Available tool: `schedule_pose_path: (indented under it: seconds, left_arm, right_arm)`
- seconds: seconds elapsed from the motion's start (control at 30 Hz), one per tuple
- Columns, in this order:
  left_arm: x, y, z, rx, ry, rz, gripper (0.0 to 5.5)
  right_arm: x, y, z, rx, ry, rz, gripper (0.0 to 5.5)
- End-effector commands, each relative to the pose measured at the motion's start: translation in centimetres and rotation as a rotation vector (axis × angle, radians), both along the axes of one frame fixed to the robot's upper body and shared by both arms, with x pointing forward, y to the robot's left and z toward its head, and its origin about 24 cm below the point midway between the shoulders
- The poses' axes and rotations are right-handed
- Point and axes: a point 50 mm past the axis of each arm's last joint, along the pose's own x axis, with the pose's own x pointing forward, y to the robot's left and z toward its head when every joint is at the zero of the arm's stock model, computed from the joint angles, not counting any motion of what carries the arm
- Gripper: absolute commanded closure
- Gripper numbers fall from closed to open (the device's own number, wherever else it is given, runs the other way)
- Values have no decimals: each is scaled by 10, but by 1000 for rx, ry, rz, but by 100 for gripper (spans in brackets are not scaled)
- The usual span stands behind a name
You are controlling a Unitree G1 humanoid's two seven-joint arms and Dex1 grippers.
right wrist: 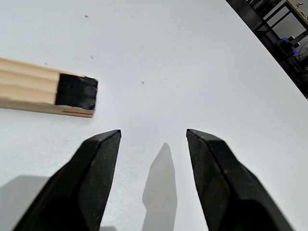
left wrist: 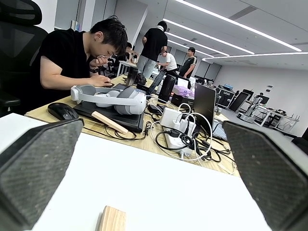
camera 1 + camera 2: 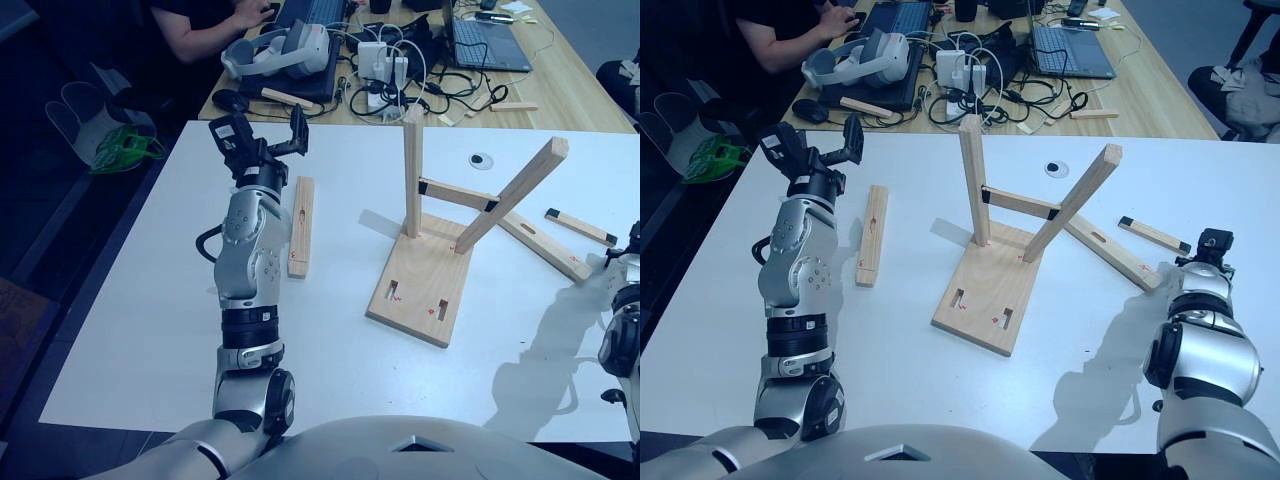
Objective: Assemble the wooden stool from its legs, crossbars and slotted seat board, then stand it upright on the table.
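Note:
The slotted seat board (image 3: 425,285) lies flat on the white table (image 3: 150,330). One leg (image 3: 411,170) stands upright in it and a second leg (image 3: 510,195) leans tilted, with a black-ended crossbar (image 3: 457,193) joining them. Right of the board a third leg (image 3: 545,248) lies on the table. Left of the board lies a loose slotted leg (image 3: 300,225), whose end (image 2: 111,219) also appears in the left wrist view. My left gripper (image 3: 262,135) is raised above that leg's far end, open and empty. A short black-tipped crossbar (image 3: 1153,234) lies at the right, its end (image 1: 48,89) close ahead of my right gripper (image 1: 154,144), which is low over the table, open and empty.
Beyond the table's far edge stands a wooden desk (image 3: 560,70) with laptops, a headset (image 3: 280,50), a mouse and tangled cables; a person sits there. A round cable port (image 3: 481,160) is set into the white table. There is free tabletop in front of the seat board.

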Motion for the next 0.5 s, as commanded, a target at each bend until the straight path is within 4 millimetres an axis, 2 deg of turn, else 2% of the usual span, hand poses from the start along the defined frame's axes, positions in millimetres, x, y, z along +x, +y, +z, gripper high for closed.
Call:
schedule_pose_path:
  seconds: [0.03, 0.2, 0.33, 0.5]
  left_arm:
    - [0, -1, 3, -2, -1, -2, 10]
    - [2, -1, 3, -1, 0, -1, 10]
    - [2, -1, 3, -5, -1, 0, 10]
    - [2, -2, 2, -5, -1, -2, 10]
  right_arm:
    - [5, 2, 3, 32, -57, 23, 297]
    - [27, 31, -3, 218, -82, 217, 297]
    - [45, 54, 1, 301, -145, 342, 297]
    - [49, 61, 0, 344, -162, 388, 297]
